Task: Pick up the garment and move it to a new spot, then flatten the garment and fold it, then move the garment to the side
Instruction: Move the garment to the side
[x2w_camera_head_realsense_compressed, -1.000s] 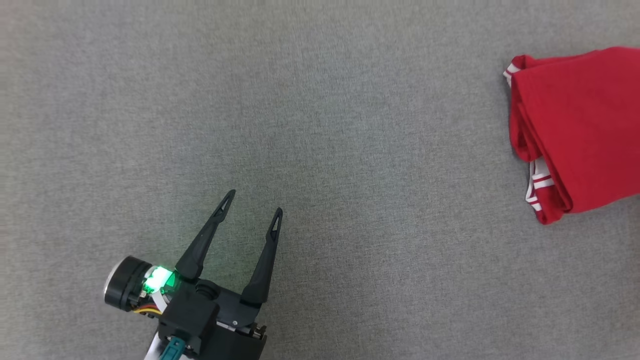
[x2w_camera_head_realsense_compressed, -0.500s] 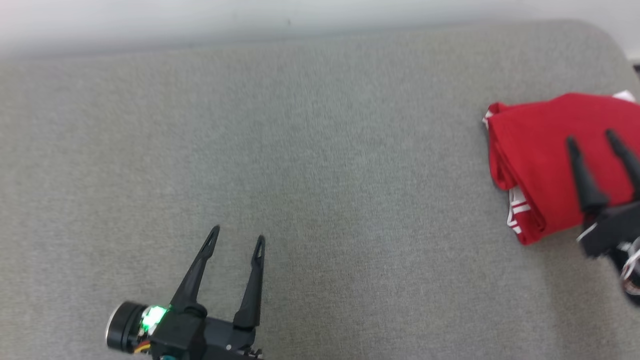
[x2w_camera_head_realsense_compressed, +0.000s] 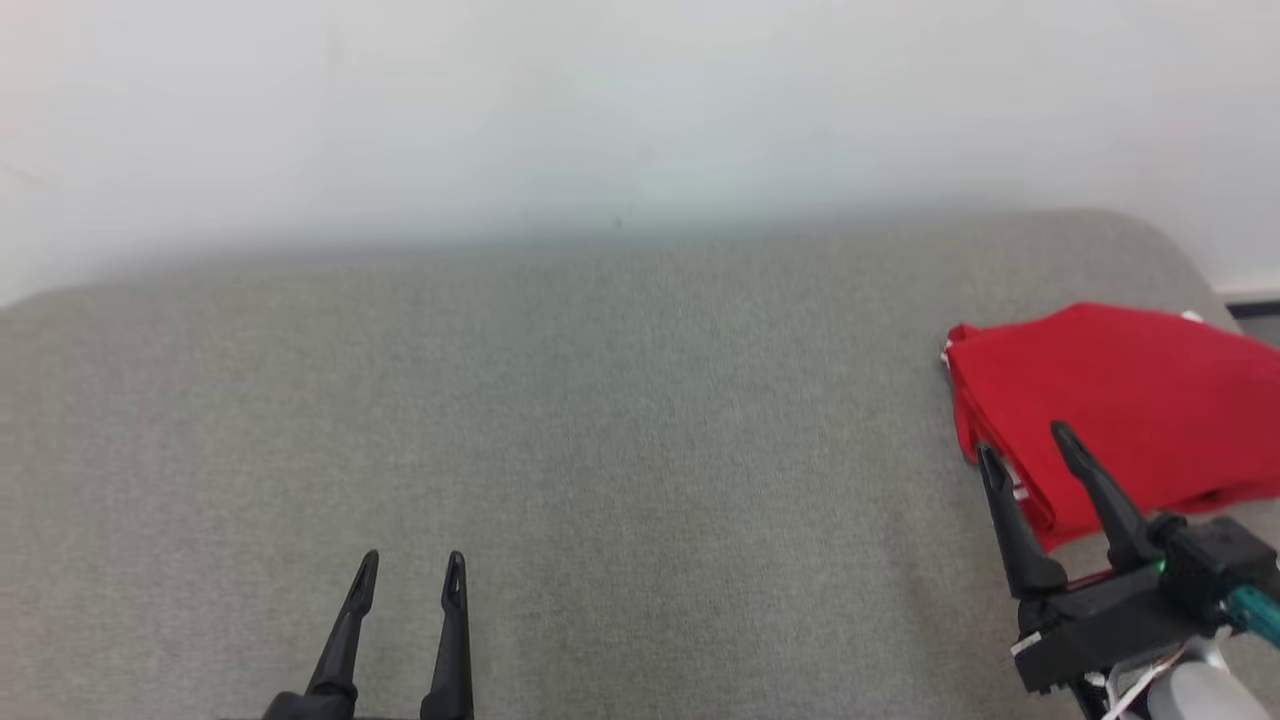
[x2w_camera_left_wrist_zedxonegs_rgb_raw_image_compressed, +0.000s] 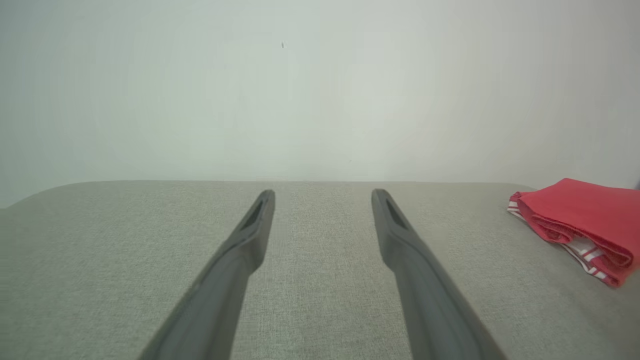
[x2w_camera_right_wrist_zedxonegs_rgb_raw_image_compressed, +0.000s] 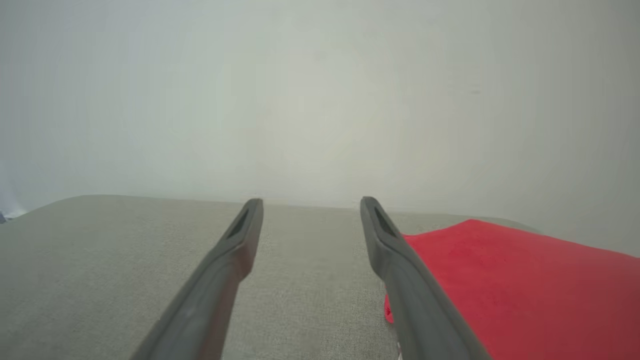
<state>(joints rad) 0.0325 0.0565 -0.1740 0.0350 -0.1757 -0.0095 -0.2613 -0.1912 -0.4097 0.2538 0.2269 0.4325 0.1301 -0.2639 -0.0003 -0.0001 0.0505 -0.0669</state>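
Now head camera has tilted up: pale wall enters upper frame and whole scene slides down, so garment itself unmoved. Folded red garment lies mid-right, at right end of grey cushion. Right gripper in view lower right, spread wide, empty, tips overlapping garment's left edge. Left gripper lower left, spread wide, empty. Likely set-aside step done.

The head camera looks forward and down from above and behind the left tool and the right tool, over the grey counter to the pale wall ahead of their tips. Each wrist camera sits low behind its own tool, facing along the fingers, nearly level with the counter, toward that wall. All three views share the counter's far edge, the wall and the red garment, which lies well to the right of the left tool and just beside the right tool.
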